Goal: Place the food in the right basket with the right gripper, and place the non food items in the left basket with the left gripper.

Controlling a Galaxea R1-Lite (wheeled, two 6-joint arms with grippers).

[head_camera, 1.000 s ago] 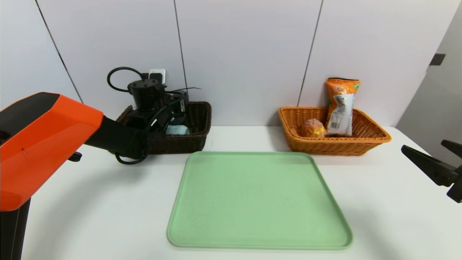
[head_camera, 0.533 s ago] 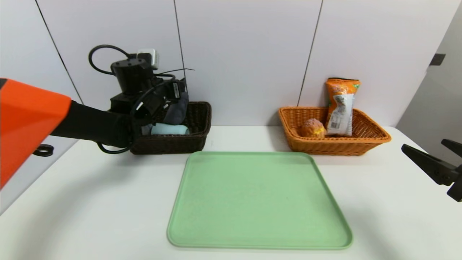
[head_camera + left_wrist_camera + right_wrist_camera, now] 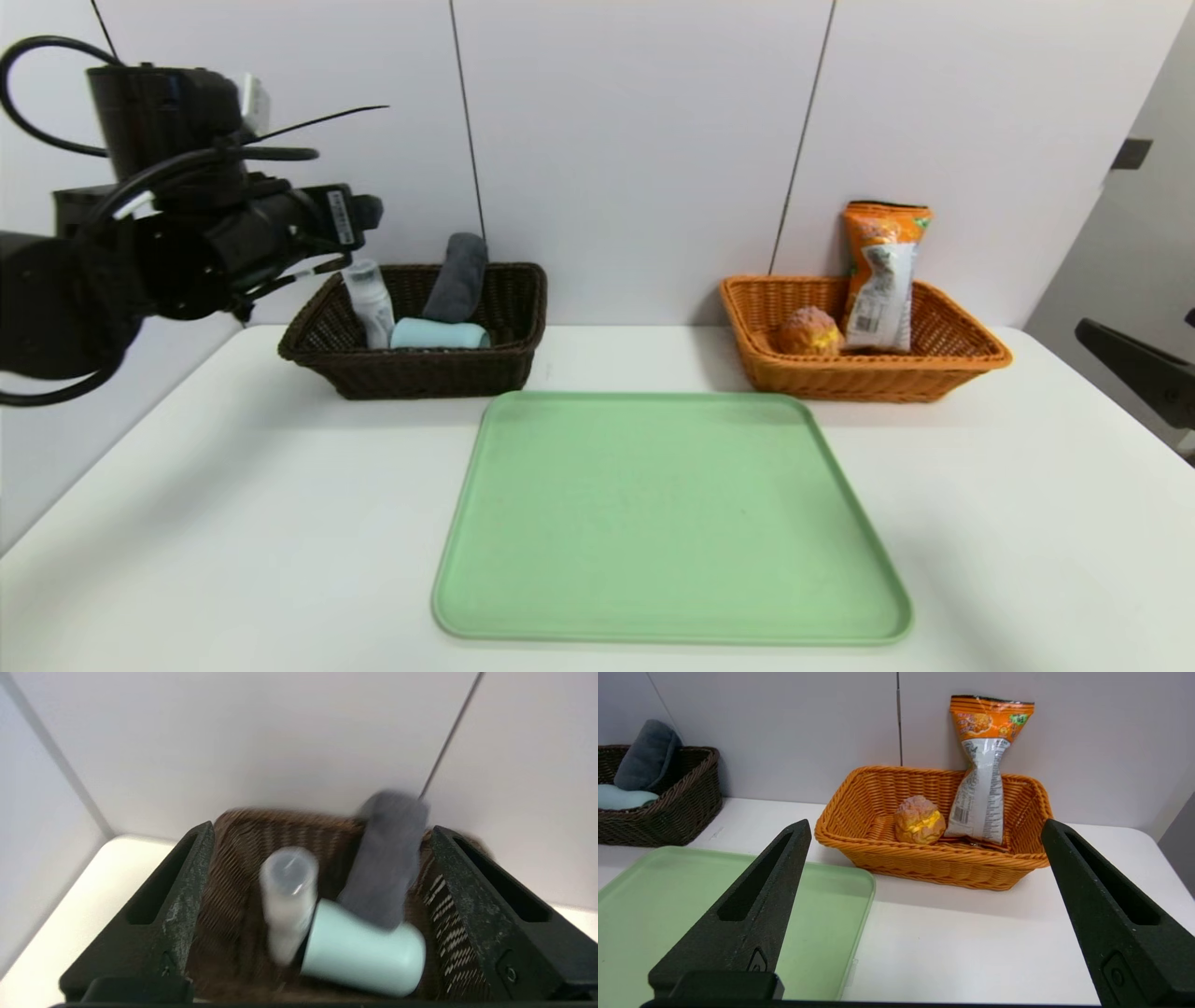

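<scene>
The dark brown left basket (image 3: 420, 378) holds a translucent bottle (image 3: 369, 299), a teal cup (image 3: 439, 333) lying on its side, and a rolled grey cloth (image 3: 457, 277) leaning on the back wall. My left gripper (image 3: 350, 233) hangs open and empty above and to the left of that basket. The left wrist view looks down on the bottle (image 3: 287, 891), cup (image 3: 364, 952) and cloth (image 3: 390, 858), well clear of both fingers. The orange-tan right basket (image 3: 868, 378) holds the bun (image 3: 809, 331) and the upright snack packet (image 3: 882, 275). My right gripper (image 3: 924, 823) is open and empty at the table's right edge.
A bare green tray (image 3: 667, 523) lies in the middle of the white table, in front of both baskets. A panelled wall stands right behind the baskets. The left arm's cables loop above its wrist.
My left gripper has risen out of the dark basket and drawn back to the left, opening wider and leaving the grey cloth inside. The right gripper has shifted slightly toward the right edge.
</scene>
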